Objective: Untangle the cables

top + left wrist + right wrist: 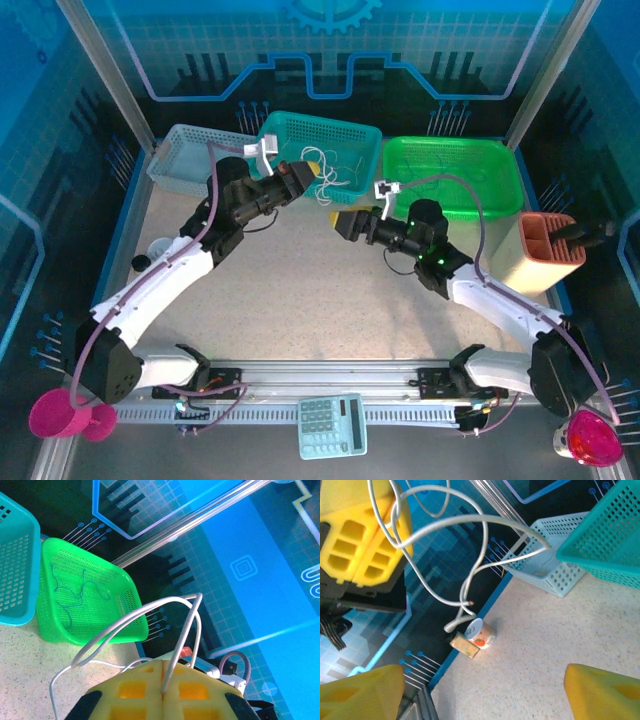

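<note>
Left wrist: grips cable (pixel 183 639) in clenched left tool (pixel 162 692), aloft so loops hang free — right tool (pixel 480 695) released, seemingly poised to tug.

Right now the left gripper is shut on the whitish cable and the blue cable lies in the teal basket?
No: the blue cable lies in the green basket, per the left wrist view. The left gripper is shut on the whitish cable.
</note>
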{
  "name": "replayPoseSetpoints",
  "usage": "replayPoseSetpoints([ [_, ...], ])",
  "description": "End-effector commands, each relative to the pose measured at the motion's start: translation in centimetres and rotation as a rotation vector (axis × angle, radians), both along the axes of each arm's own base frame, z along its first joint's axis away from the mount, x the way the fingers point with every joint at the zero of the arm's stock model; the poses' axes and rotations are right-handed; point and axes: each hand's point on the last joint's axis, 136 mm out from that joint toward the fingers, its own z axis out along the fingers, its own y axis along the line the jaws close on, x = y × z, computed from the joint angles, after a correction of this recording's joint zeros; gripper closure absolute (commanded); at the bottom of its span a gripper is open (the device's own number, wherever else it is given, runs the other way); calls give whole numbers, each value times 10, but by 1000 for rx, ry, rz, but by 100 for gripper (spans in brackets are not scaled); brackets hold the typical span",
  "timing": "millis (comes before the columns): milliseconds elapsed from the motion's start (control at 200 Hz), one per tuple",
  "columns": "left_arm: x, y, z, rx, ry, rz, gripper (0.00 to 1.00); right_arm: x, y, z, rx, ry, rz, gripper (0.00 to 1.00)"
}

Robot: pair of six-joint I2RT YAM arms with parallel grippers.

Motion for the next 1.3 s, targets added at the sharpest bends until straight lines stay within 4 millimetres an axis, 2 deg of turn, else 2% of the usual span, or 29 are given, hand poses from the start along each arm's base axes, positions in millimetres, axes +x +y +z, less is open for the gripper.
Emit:
replayPoseSetpoints([
  [0,-4,7,16,-42,-39,22,100,9,10,33,78,-76,-9,18],
  [260,-6,6,15,-44,-40,16,100,19,25,39,113,-77,17,21],
  [380,-7,5,16,-44,-42,17,100,22,31,37,113,-67,33,31],
  [420,-7,5,16,-46,-44,16,100,23,32,33,110,-59,36,39],
  [515,-6,5,17,-47,-47,23,100,25,36,28,107,-49,44,71],
  [595,-3,8,22,-34,-59,36,100,26,32,13,86,-25,32,99],
  [630,-2,9,29,-29,-74,36,100,26,29,5,72,-14,21,100],
  [805,10,19,65,-26,-109,13,100,30,-10,-49,-83,65,-115,100],
  [955,22,39,95,-26,-130,12,100,34,-63,-87,-207,150,-275,100],
  [1095,30,57,103,37,-142,32,100,31,-111,-99,-245,201,-407,100],
  [1296,39,86,96,41,-123,93,100,24,-157,-100,-302,229,-554,100],
])
